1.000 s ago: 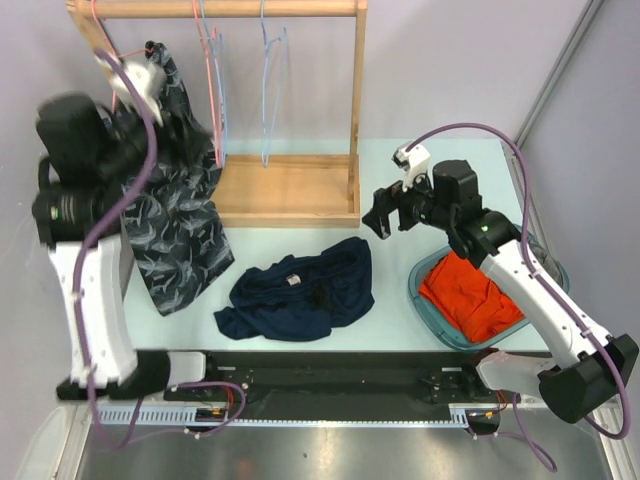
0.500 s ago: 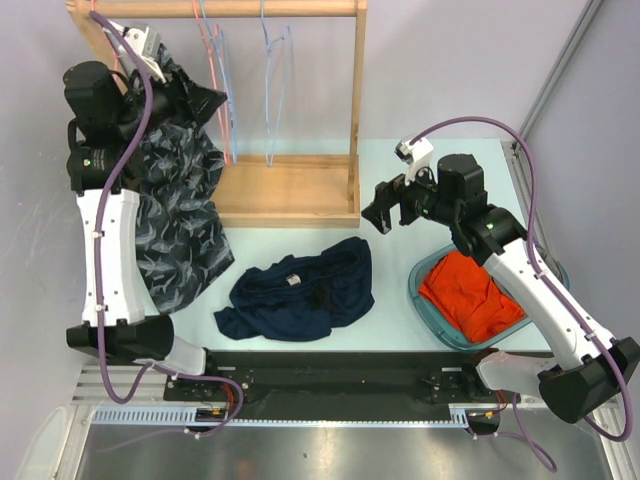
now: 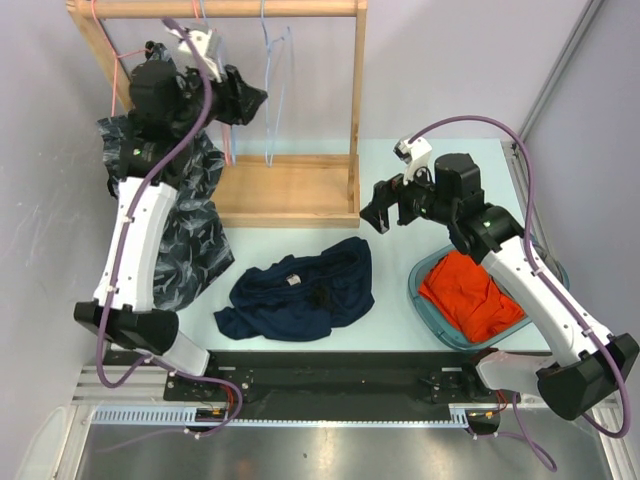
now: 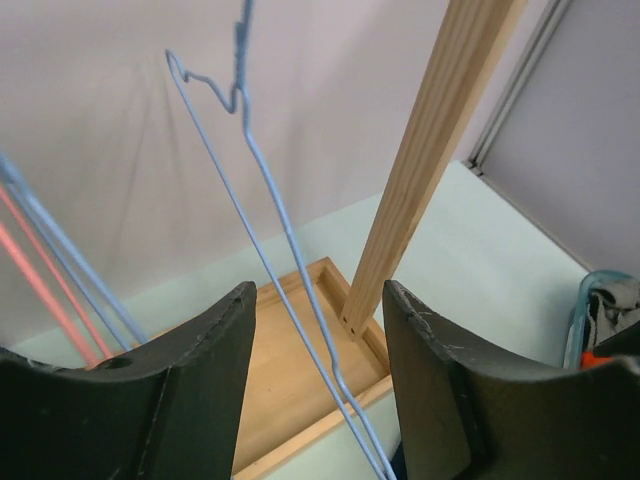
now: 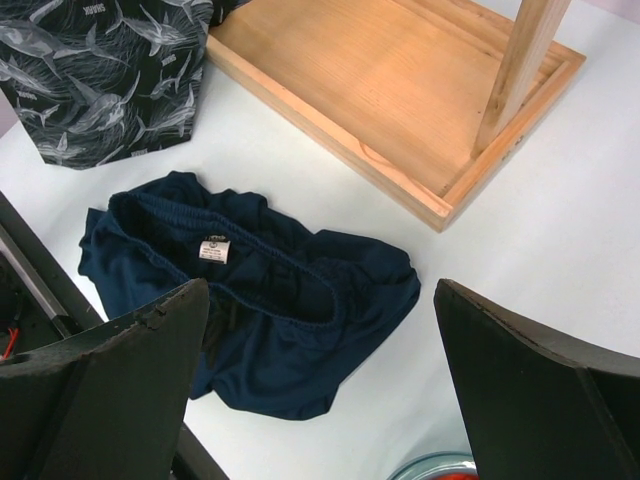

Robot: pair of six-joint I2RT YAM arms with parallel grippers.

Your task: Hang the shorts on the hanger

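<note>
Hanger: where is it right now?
Top view, upper middle: the hanger hangs rightmost on the rack rail, just right of the left gripper. In the left wrist view its wire runs between the open fingers.

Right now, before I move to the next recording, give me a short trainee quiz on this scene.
1. True or false: the shorts hang on the light-blue hanger.
2. The orange garment lies in or on: A the teal bin; B the wooden rack base; C the rail.
3. Which hand has that hanger's wire between its open fingers?
Key: 1 false; 2 A; 3 the left hand.
</note>
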